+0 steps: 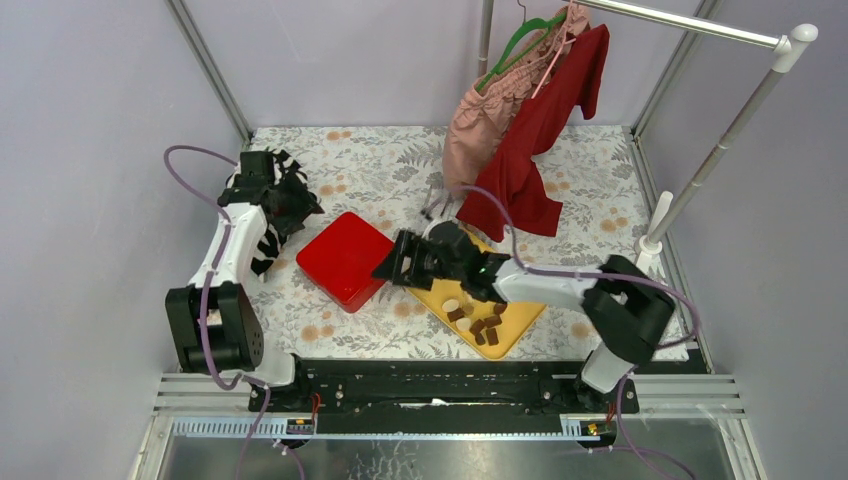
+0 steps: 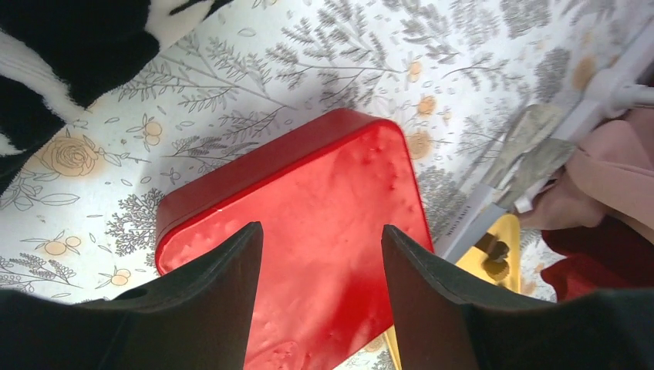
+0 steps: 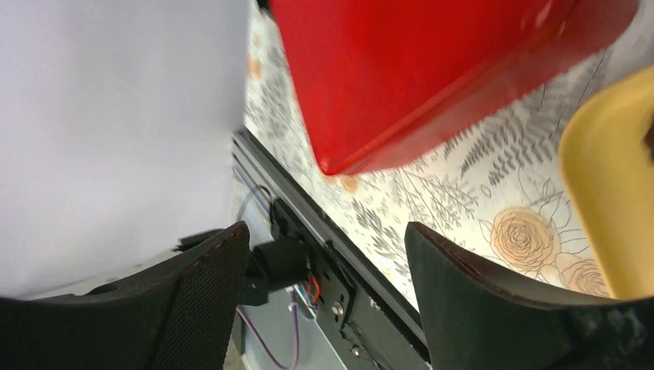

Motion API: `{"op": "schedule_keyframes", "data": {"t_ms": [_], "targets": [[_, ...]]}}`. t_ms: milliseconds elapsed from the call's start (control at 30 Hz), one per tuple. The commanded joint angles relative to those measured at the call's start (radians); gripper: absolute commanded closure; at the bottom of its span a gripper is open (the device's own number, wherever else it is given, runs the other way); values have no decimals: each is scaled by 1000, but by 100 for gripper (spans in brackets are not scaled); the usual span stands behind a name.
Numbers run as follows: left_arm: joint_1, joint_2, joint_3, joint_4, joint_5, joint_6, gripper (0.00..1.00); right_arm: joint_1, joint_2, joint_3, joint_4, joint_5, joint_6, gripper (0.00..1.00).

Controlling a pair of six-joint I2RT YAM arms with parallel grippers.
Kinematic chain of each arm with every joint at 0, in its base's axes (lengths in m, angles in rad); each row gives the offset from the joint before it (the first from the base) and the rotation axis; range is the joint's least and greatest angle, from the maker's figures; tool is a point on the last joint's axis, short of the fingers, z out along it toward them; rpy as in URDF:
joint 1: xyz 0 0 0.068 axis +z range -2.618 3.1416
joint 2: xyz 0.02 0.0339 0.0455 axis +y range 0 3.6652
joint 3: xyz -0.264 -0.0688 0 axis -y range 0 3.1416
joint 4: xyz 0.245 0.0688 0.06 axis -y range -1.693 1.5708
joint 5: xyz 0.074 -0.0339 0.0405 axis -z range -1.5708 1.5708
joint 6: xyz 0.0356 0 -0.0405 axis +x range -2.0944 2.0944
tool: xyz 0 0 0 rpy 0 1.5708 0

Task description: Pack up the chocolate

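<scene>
Top external view: the chocolate (image 1: pixel 478 322) sits in a little cluster of brown and cream pieces on the near end of the yellow tray (image 1: pixel 523 316), right of centre on the flowered counter (image 1: pixel 590 190). None of it is packed yet. Just left of the tray lies the red box (image 1: pixel 345 258), and it looks closed, its top a smooth red face.

Right arm reaches across the tray, and the right hand (image 3: pixel 324 231) hangs at the box's near-right side. Its fingers are spread wide with nothing between them, only counter and the table's edge rail showing through the gap. Over on the other side, the left hand (image 2: pixel 320 239) hovers above the box, looking down at a slant on the top. It is roughly half open and holds nothing.

So this reads as the opening step: both hands are on the box, not on the sweets. Next move, I'd say, calls for a hold on the lid's edge and a clean lift while the other hand steadies the base. That smooth, rounded rim could slip.
</scene>
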Motion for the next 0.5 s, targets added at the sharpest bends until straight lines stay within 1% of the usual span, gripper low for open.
{"op": "schedule_keyframes", "data": {"t_ms": [0,67,133,167,200,233,300,367,467], "targets": [[-25,-56,31,6,-4,12,35,-67,-179,9,-141,147,-153,22],[-46,-54,29,7,9,18,35,-84,-195,44,-195,197,-209,33],[-66,-50,28,-1,2,21,35,-97,-175,103,-252,216,-254,54],[-70,-50,27,-5,-1,23,35,-97,-157,139,-275,217,-275,61],[-72,-52,25,-6,-1,26,35,-97,-132,177,-300,214,-302,70],[-73,-54,23,-9,-4,27,35,-97,-104,213,-326,213,-321,77],[-73,-56,23,-16,-6,30,35,-98,-44,290,-362,202,-348,83],[-74,-46,21,-18,3,33,36,-97,27,361,-397,191,-371,84],[-89,-30,21,-32,7,39,36,-97,104,466,-452,159,-395,90]]}}
